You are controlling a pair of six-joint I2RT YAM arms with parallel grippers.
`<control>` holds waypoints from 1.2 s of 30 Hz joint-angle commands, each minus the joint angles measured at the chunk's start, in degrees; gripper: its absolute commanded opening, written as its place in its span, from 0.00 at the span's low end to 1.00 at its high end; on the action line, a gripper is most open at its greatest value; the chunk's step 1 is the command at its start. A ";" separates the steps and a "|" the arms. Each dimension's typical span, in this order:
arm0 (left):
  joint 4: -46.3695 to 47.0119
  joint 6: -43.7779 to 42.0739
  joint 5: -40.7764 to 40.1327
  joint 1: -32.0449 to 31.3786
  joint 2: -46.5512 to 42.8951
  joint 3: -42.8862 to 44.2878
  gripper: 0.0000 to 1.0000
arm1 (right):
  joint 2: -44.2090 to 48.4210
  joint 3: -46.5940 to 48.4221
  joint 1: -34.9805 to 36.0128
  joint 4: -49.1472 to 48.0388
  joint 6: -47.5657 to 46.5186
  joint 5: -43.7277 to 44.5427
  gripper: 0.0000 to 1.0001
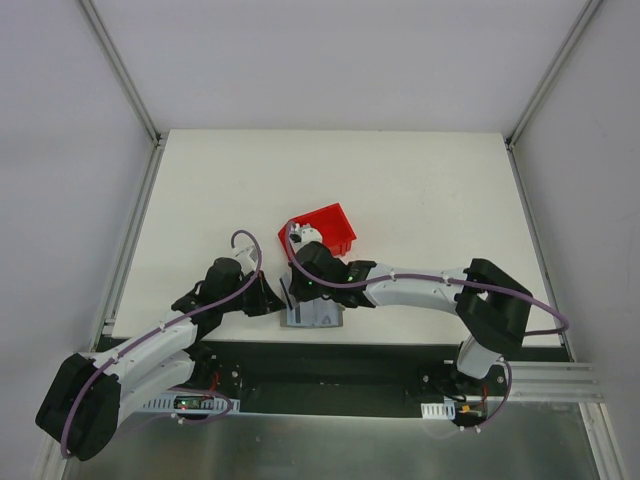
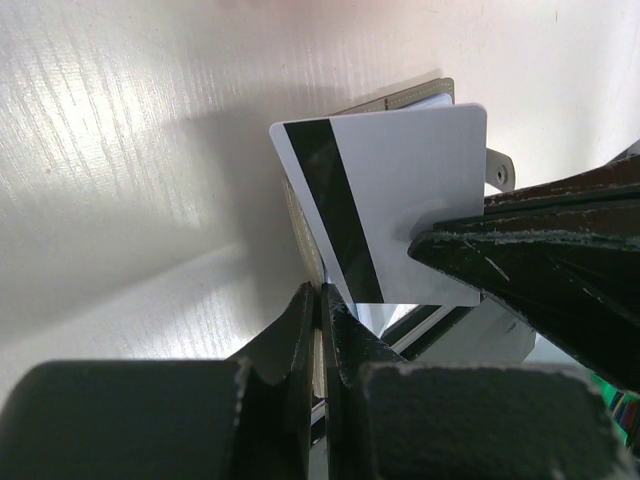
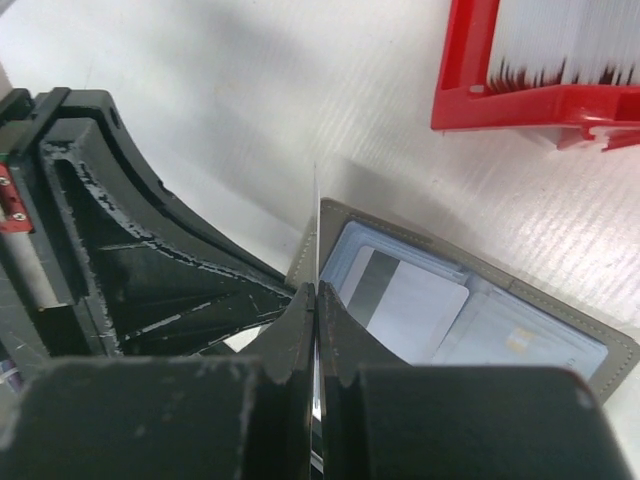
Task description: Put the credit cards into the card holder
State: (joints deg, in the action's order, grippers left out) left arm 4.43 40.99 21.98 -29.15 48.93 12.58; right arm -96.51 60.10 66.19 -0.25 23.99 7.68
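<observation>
Card holder (image 3: 612, 352): grey wallet, lying open and flat, lower right of right-wrist view, pale-blue slots facing up. Slotted card (image 3: 415, 305): white w/ black stripe, tucked in left pocket. Raised card (image 2: 400, 200): same type, tilted on edge over holder's end, centre of left-wrist view

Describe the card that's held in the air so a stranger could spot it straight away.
Find the red bin in the middle of the table; just toward the near edge lies the open grey card holder. Right by it the right gripper pinches one white card, standing on edge, unlike the cards lying in the slots.
</observation>
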 commanded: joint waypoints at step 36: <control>1.20 -1.27 -1.06 0.14 0.12 0.25 0.00 | 7.12 4.51 3.77 22.40 -3.51 18.77 0.00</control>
State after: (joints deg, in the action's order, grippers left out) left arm 4.51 40.99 21.98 -29.17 48.95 12.58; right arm -93.01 64.71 69.80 16.73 20.25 22.09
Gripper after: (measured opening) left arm 0.007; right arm 0.008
